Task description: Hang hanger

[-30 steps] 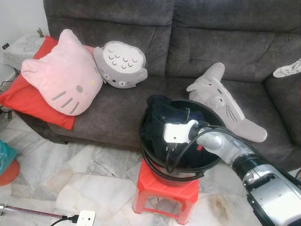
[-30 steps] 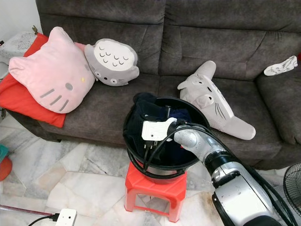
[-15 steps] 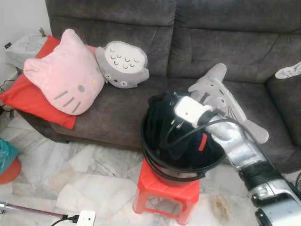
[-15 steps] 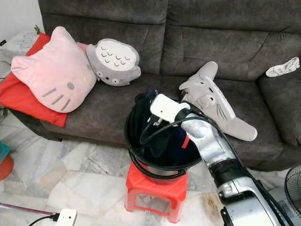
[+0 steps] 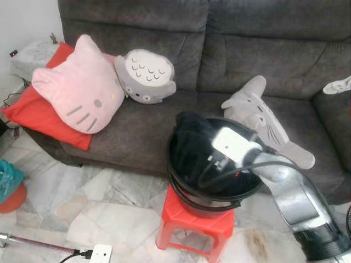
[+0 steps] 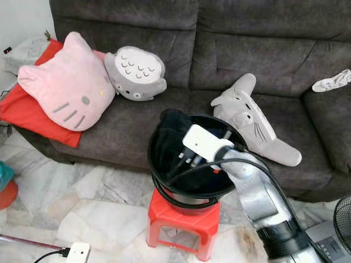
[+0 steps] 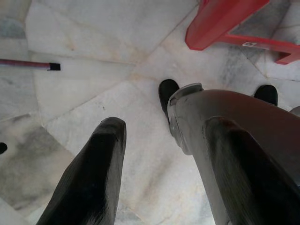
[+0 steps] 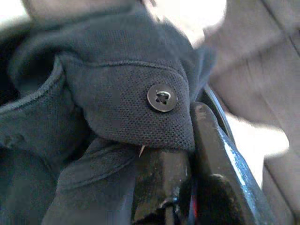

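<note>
Right before us we see a black bucket (image 5: 189, 189) standing on a red stool (image 5: 189, 224), and inside it lies dark navy clothing (image 5: 192, 143) heaped up past the rim on the sofa side. Our right pincer (image 8: 187, 187) reaches down into the bucket, and in the right wrist view its fingers (image 8: 215, 173) press together on a fold of the clothing, just below a dark button (image 8: 162, 98). A hanger we cannot pick out anywhere; a small red piece shows low between the fingers, too hidden to name. The white wrist housing (image 6: 202, 143) covers much of the bucket's inside (so whatever lies beneath it is lost to us).

Our left pincer (image 7: 159, 154) hangs over the marble floor (image 7: 93, 70), its fingers spread apart and holding nothing.

On the grey sofa (image 5: 274, 49) rest a pink cat cushion (image 5: 77, 85), a red pillow (image 5: 30, 112), a round grey plush (image 5: 145, 75) and a long grey plush (image 5: 263, 118). We can read no writing anywhere.
</note>
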Available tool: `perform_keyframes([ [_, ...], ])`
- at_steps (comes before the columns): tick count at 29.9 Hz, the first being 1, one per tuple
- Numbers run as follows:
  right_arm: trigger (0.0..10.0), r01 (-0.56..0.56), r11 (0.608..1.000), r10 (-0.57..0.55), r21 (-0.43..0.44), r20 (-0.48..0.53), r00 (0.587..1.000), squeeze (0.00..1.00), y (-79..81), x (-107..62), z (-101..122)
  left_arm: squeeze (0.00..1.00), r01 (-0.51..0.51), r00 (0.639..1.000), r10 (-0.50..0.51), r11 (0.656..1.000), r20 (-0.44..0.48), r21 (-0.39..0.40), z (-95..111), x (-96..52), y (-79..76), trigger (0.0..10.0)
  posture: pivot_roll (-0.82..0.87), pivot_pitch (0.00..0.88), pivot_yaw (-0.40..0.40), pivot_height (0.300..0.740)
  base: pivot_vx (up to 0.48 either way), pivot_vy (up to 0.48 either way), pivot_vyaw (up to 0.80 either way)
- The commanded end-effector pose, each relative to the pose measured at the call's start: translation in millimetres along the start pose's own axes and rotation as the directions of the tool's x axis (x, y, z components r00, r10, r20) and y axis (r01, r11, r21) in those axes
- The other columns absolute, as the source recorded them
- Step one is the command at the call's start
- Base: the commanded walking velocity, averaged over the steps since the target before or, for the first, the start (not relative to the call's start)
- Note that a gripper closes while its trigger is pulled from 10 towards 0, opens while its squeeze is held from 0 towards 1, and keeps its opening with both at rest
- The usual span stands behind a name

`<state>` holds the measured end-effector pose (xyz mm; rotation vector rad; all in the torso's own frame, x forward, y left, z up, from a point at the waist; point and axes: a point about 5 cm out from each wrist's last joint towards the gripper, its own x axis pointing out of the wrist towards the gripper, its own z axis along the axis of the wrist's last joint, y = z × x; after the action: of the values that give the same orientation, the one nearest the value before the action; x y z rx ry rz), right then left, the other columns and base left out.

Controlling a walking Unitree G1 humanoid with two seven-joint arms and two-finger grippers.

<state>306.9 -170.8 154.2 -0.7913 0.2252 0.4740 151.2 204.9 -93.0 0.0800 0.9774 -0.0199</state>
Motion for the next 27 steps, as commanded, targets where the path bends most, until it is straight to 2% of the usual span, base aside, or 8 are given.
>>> perform_keyframes([
  [1,0.0,0.092,0.996,-0.091,0.005,-0.048,0.995,0.0,-13.8,-9.6,-7.6,0.0,0.012,1.0,-0.012,1.0,-0.028,0.011,-7.5,-1.3,-1.9,10.0,-0.11,0.076,0.008,0.74,0.0,0.0,0.0],
  [6,0.0,0.245,0.969,-0.242,0.042,-0.057,0.968,0.0,-33.2,-18.6,-9.5,0.0,0.012,1.0,-0.011,1.0,-0.029,0.011,-7.5,-1.4,-1.7,10.0,-0.11,0.072,0.005,0.74,0.0,0.0,0.0],
  [11,0.0,0.354,0.931,-0.363,0.084,0.128,0.923,0.0,-55.0,-30.5,23.2,0.0,0.018,0.999,-0.016,1.0,-0.039,0.026,-8.8,-1.6,-1.5,10.0,-0.12,0.057,0.007,0.74,0.0,0.0,0.0],
  [15,0.0,0.316,0.946,-0.323,0.071,0.125,0.938,0.0,-53.2,-35.0,26.4,0.0,0.017,0.999,-0.016,1.0,-0.039,0.025,-9.3,-1.7,-1.7,10.0,-0.12,0.053,0.005,0.74,0.0,0.0,0.0],
  [20,0.0,0.268,0.961,-0.271,0.071,0.033,0.962,0.0,-51.4,-43.4,20.4,0.0,0.018,0.999,-0.017,1.0,-0.039,0.026,-9.5,-1.8,-1.7,10.0,-0.12,0.058,0.005,0.74,0.0,0.0,0.0],
  [22,0.0,0.231,0.973,-0.233,-0.027,-0.06,0.971,0.0,-48.8,-52.6,7.8,0.0,0.017,0.999,-0.017,1.0,-0.038,0.026,-9.2,-1.7,-1.8,10.0,-0.13,0.065,0.004,0.74,0.0,0.0,0.0],
  [25,0.0,0.231,0.969,-0.24,-0.09,-0.108,0.965,0.0,-49.6,-57.7,-2.1,0.0,0.017,0.999,-0.016,0.999,-0.038,0.027,-8.8,-1.6,-1.5,10.0,-0.14,0.066,0.006,0.74,0.0,0.0,0.0],
  [27,0.0,0.267,0.957,-0.274,-0.109,-0.05,0.961,0.0,-50.6,-54.1,-4.5,0.0,0.017,0.999,-0.015,0.999,-0.039,0.029,-8.0,-1.3,-1.4,10.0,-0.14,0.069,0.008,0.74,0.0,0.0,0.0],
])
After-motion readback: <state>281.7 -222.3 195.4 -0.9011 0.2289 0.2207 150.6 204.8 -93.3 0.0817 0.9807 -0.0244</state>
